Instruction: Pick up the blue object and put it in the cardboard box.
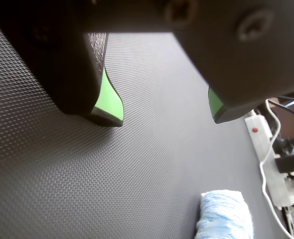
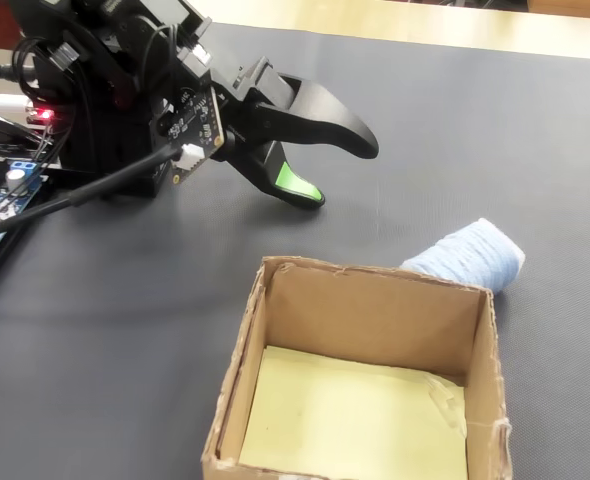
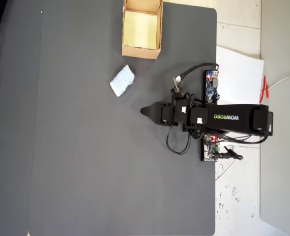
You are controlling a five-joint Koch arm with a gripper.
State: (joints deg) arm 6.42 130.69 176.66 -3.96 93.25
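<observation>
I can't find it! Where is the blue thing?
In the overhead view, the blue object lies on the dark mat, just below the cardboard box and left of the gripper.

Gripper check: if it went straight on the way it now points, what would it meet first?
Probably only the bare mat. In the overhead view the open gripper points left, and the blue object lies off that line toward the cardboard box. Its downward tilt is unclear.

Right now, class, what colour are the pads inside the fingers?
Bright green pads on black fingers, clearest in the wrist view.
</observation>
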